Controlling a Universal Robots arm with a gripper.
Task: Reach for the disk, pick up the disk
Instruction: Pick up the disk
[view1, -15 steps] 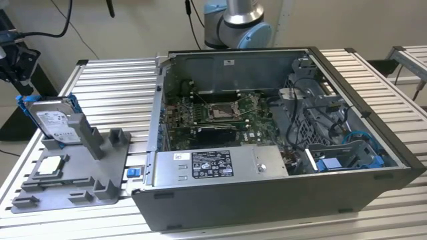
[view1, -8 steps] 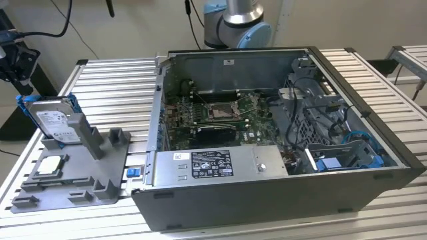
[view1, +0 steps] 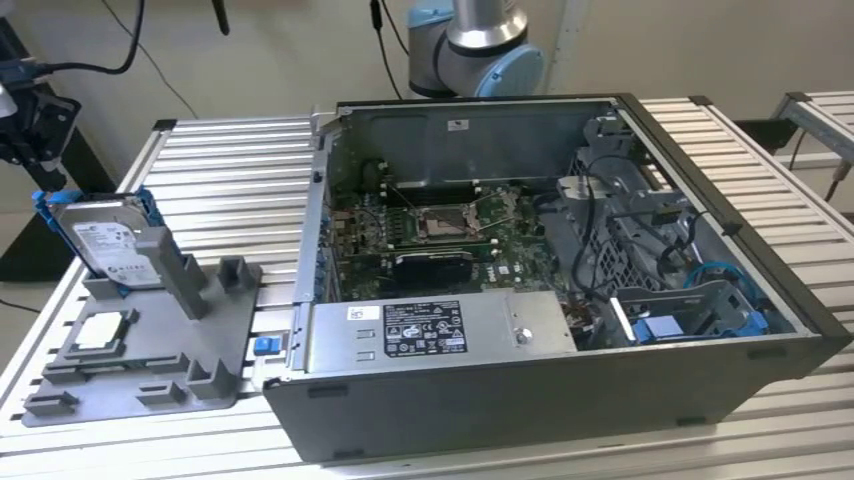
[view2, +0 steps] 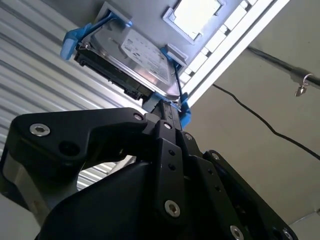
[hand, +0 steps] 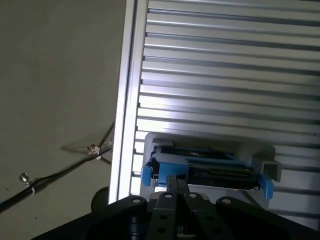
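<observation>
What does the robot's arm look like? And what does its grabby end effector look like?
In the exterior view the arm is a round silver-grey tube with light blue caps on its joints. In the second wrist view the end effector is matte black. It is made of chunky, angular links joined by shiny silver bolts and small dark screws.

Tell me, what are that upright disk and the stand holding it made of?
The disk looks like bare silvery metal with a dull sheen, a white paper-like label and blue, probably plastic, rails. The stand looks like matte grey plastic with no glare, though that is uncertain.
</observation>
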